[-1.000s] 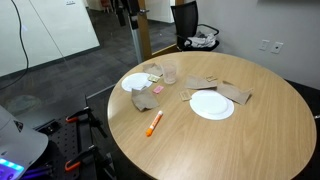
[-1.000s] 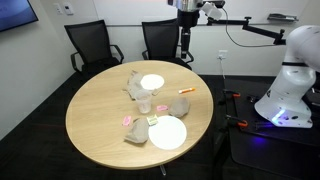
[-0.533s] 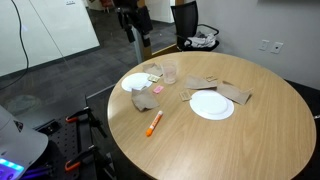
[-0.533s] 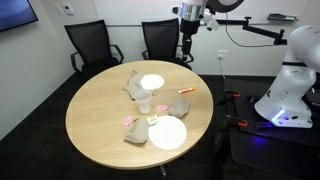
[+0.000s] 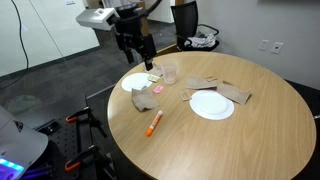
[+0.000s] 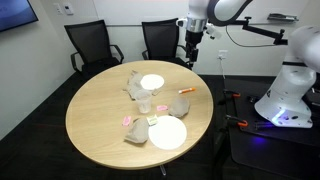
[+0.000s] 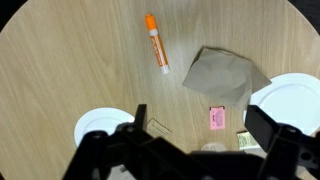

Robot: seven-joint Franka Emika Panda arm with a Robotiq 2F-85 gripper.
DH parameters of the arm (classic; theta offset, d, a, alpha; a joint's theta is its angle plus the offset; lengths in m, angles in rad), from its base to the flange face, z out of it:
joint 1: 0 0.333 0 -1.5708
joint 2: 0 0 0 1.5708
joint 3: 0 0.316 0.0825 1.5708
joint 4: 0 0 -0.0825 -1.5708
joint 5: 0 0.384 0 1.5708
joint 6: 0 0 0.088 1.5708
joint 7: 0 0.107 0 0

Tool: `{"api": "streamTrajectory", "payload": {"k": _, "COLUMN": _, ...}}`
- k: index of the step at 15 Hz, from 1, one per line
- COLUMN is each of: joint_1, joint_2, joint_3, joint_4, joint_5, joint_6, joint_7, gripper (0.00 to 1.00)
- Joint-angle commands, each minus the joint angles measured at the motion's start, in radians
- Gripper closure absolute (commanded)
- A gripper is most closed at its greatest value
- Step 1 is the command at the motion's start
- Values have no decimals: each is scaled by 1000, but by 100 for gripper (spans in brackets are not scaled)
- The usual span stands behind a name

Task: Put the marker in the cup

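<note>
Gripper [image 7: 195,118] hangs above the table [image 7: 60,60], jaws wide, holding nothing. Cup [image 5: 170,72] stands near it, apparently empty. Marker [image 7: 157,42] lies flat farther off, at eleven o'clock in the wrist view. Nothing looks done yet: reach, grasp, carry and drop are all still to do.

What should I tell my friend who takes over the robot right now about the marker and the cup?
Gripper: open, holding nothing, hanging high above the table.
Marker: lying flat on the bare wood, on its own, well apart from the cup.
Cup: standing upright beside a white plate and some brown paper scraps; no marker in it.
Done: nothing yet; the marker has not been picked up.
Left: lower onto the marker, grip it, carry it over the cup and let it drop in.
</note>
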Motion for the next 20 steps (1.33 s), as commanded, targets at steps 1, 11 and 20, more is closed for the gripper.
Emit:
{"api": "streamTrajectory", "payload": {"k": 1, "joint_1": -20, "joint_2": 78, "joint_3": -23, "joint_4": 12, "joint_5": -37, "joint_6": 66, "joint_7": -89, "gripper": 0}}
{"api": "streamTrajectory", "payload": {"k": 11, "joint_1": -70, "joint_2": 334, "joint_3": -17, "joint_4": 35, "joint_5": -74, "joint_6": 350, "joint_7": -110, "gripper": 0}}
{"api": "streamTrajectory", "payload": {"k": 20, "joint_1": -126, "joint_2": 501, "joint_3": 33, "joint_4": 88, "joint_5": -59, "joint_6": 404, "joint_7": -141, "gripper": 0}}
